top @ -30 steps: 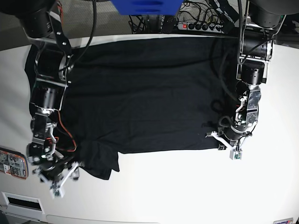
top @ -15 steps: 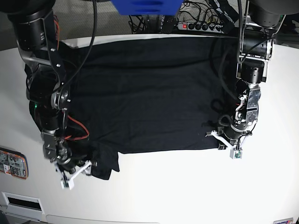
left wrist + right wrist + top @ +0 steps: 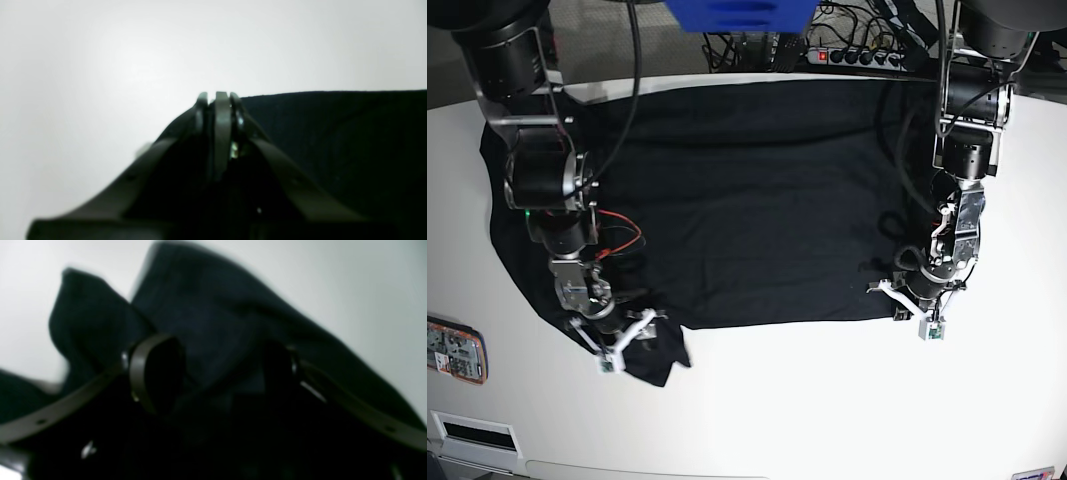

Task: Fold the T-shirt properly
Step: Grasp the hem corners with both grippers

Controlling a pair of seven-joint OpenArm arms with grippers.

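T-shirt [image 3: 737, 200] spread flat on white table [image 3: 827, 400]; both grippers at its near hem.

Left gripper [image 3: 905, 307] stands at the hem's corner, jaws pressed together; the wrist view shows dark cloth at the tips, but a grip on it cannot be confirmed. Right gripper [image 3: 622, 338] has jaws parted, straddling a bunched, rumpled corner [image 3: 213, 340] of the shirt. Shirt body lies smooth, between both arms.
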